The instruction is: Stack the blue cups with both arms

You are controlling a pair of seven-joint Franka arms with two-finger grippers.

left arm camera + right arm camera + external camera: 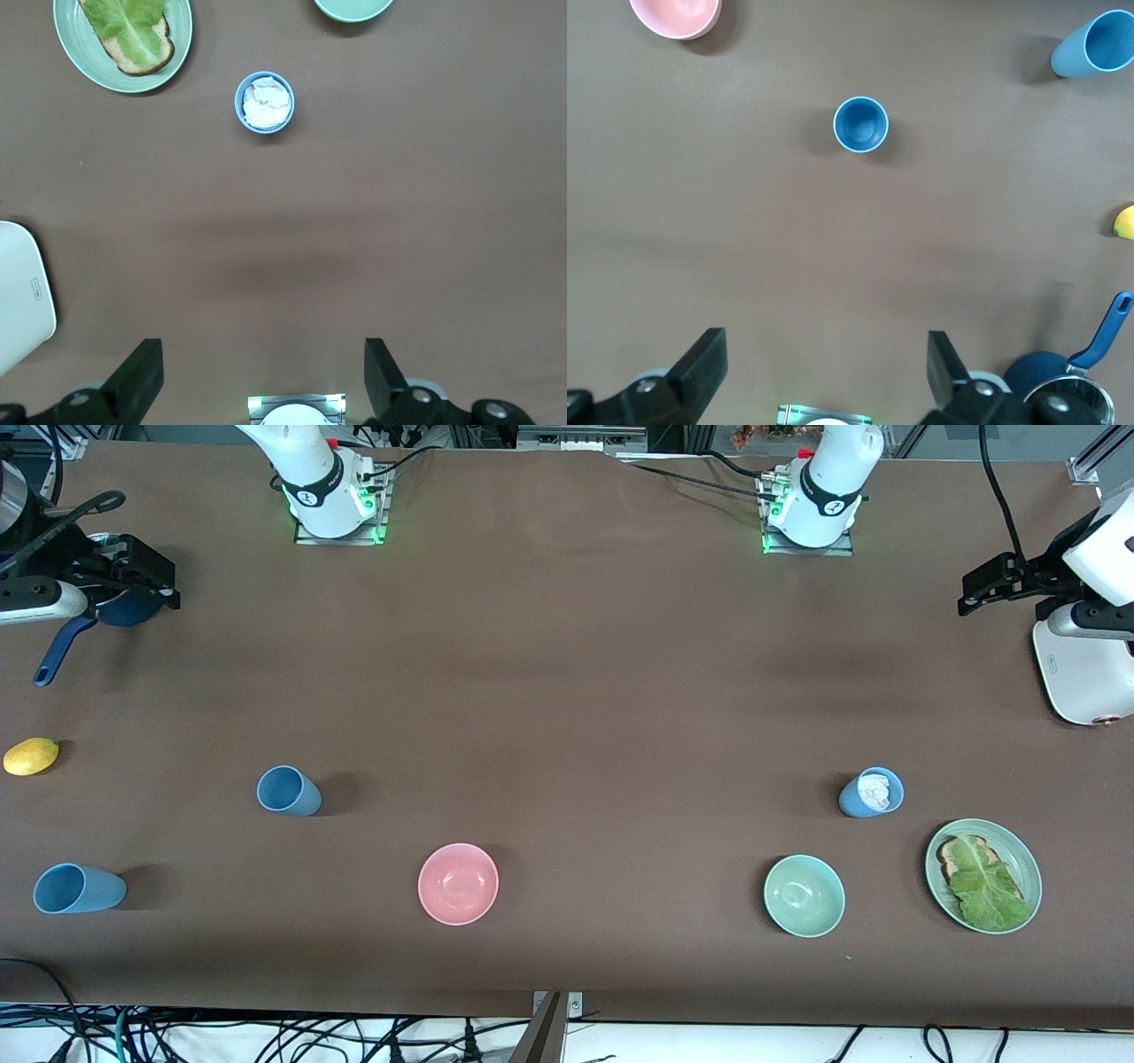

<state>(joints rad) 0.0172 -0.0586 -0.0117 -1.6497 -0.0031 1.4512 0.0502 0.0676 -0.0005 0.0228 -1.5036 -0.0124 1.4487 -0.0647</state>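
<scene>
Both grippers' fingers gape wide and empty: the left gripper hangs over its desk end, the right gripper over the dark-blue pot. Nothing is stacked yet. We see three upright blue cups mid-desk, mouths up, one stuffed with white paper. Next we'd descend and straddle a rim.

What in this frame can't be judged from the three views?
- What the white stuff in the blue cup near the plate is: too small in front and left wrist views.
- White appliance: cut off by the front view's edge and partly covered by the left hand.
- Dark-blue pot: its inside is hidden under the right hand.
</scene>
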